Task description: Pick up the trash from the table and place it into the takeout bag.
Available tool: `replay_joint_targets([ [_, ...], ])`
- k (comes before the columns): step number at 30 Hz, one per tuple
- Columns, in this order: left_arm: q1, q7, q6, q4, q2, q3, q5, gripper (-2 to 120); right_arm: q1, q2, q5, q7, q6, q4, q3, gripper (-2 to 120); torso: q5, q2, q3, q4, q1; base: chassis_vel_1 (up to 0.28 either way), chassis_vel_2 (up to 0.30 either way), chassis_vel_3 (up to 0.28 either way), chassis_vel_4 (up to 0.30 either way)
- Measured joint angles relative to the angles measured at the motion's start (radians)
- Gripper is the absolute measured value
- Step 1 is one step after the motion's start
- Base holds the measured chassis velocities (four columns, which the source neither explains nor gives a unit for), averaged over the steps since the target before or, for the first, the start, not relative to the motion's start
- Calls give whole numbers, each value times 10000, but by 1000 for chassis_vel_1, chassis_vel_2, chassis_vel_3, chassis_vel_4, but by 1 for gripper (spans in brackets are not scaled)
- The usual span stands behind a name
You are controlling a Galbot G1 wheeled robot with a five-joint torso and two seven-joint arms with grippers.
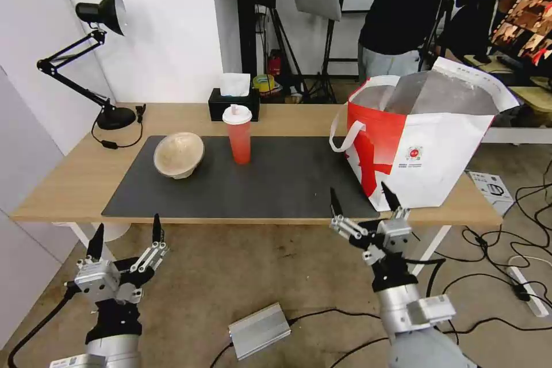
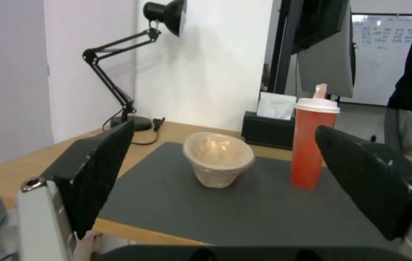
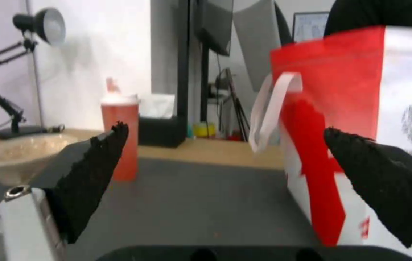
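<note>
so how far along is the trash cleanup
Looks early or midway: the beige bowl and red drink cup sit on the grey mat. Nothing in hand: left gripper and right gripper hover open before the table. The takeout bag's contents are hidden.

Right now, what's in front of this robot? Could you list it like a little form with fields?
trash on mat: beige bowl, tilted; red drink cup, upright
takeout bag: open, at the table's right end
table: light wood with dark mat
other items: black lamp, tissue box
left gripper: open, raised before the table edge
right gripper: open, near the bag
</note>
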Motion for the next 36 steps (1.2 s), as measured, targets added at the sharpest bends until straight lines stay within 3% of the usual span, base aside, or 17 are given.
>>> replay_joint_targets([
  [10,1,2,-1,6,2,12,8,100,-559,71,-210,262,-458,128,-209,100,0,0,0,0,0,0,0,0,0],
  [21,-76,0,0,125,-1,38,1,100,-823,-33,537,750,-1856,619,-423,100,0,0,0,0,1,0,0,0,0],
  [36,-88,0,6,187,-5,-3,12,100,-528,43,632,790,-1904,463,-488,100,0,0,2,0,2,0,0,0,0],
])
